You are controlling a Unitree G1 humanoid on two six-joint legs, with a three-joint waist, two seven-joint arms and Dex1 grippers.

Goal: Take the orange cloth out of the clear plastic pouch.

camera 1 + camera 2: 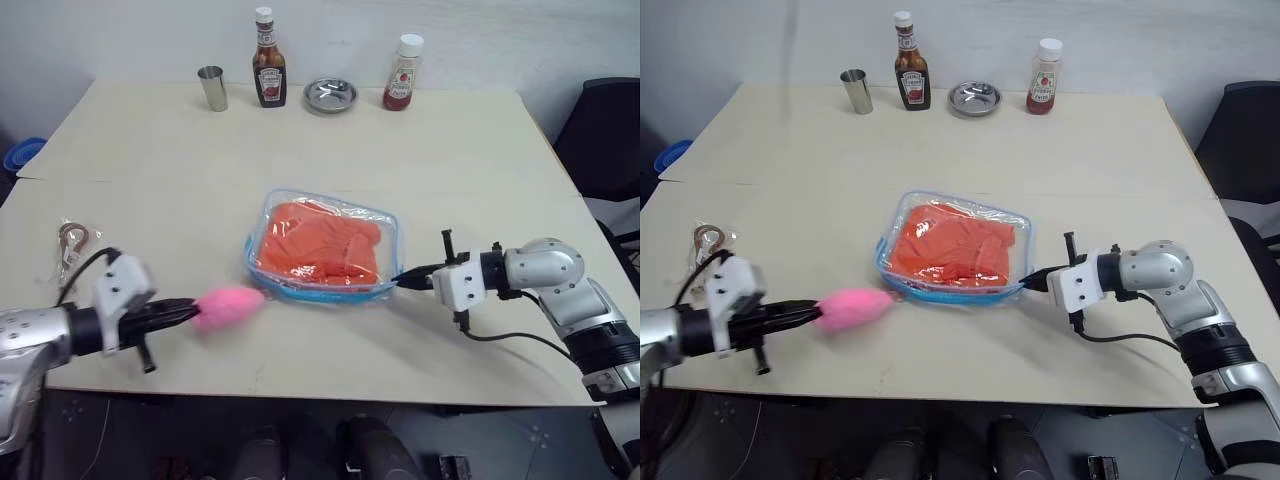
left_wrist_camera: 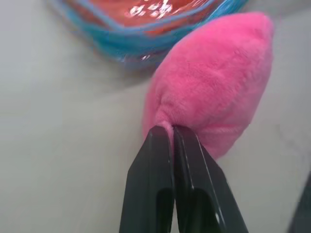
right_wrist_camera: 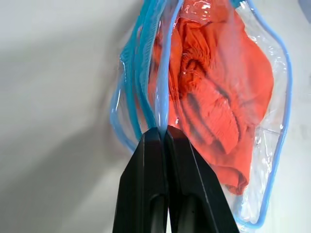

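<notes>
Pouch (image 1: 322,247), mid-table (image 1: 300,140), cloth (image 1: 320,245) sealed inside. Head views: left end effector (image 1: 190,312) clamped on pink plush (image 1: 230,306) at pouch's left corner; right end effector (image 1: 408,277) pinching pouch's right edge. Bottles, steel cup and dish line the far edge; small packet lies at left; dark chair stands at right. Left wrist view: jaws closed on plush (image 2: 214,87) tip. Right wrist view: jaws closed on blue edging, cloth (image 3: 218,97) bunched behind film. Handling advice: pull the ends steadily apart, keeping the pouch low, so the opening parts without tearing. Surface: pale, matte table; plain wall behind.
</notes>
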